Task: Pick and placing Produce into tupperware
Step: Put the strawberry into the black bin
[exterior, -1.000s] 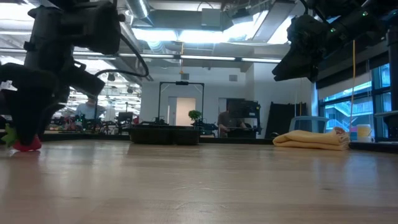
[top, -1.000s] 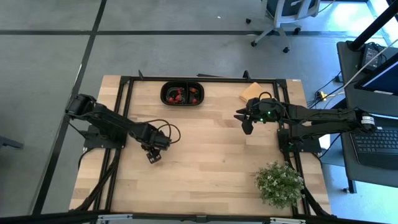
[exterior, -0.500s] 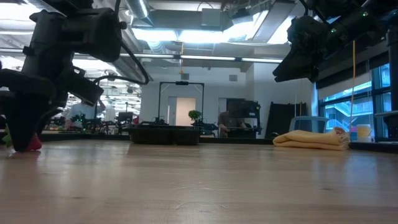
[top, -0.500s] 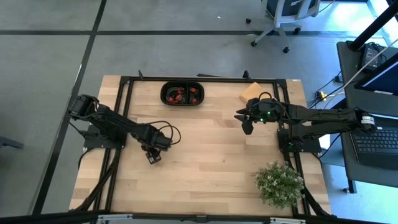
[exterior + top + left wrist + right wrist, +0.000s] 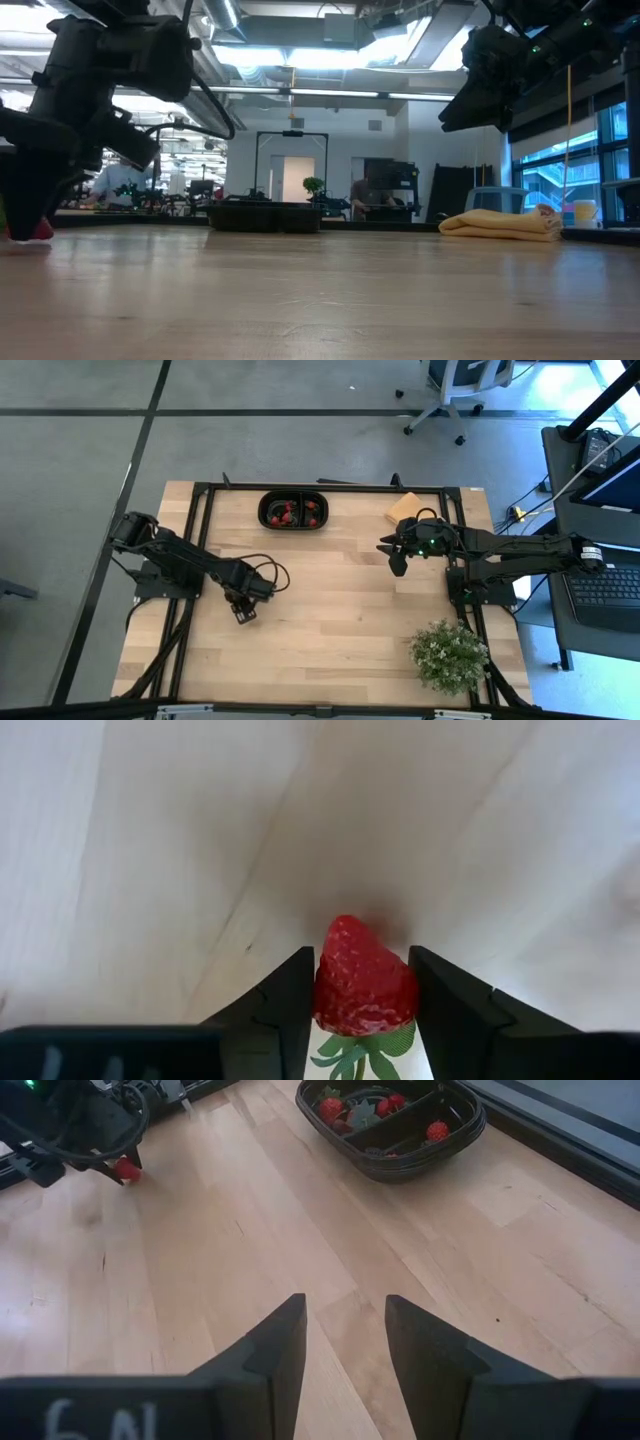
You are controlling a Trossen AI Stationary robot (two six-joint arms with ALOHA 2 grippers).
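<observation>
My left gripper (image 5: pixel 243 612) stands low over the table's left middle, shut on a small red strawberry (image 5: pixel 363 978) with a green top; the berry also shows at the table surface in the low view (image 5: pixel 38 231). My right gripper (image 5: pixel 397 563) hangs open above the table's right side, touching nothing, with bare wood between its fingers (image 5: pixel 345 1340). The black oval tupperware (image 5: pixel 266 510) rests on its base by the far edge. Its left compartment holds several red strawberries, the right one fewer. My left gripper pinches the strawberry between its two fingers at the wide part (image 5: pixel 330 985) just below the green top. The fingers (image 5: pixel 285 995) come from above, pointing down. The red tip points sideways along the table; I cannot tell whether it touches the wood or hangs just clear.
A tan square pad (image 5: pixel 402 510) lies near the far right corner and shows as a yellow mound in the low view (image 5: pixel 500 224). A leafy potted plant (image 5: pixel 448 653) stands at the near right. Black frame rails (image 5: pixel 190 550) run along the table's sides.
My left gripper has closed on the strawberry. My right gripper has kept still.
</observation>
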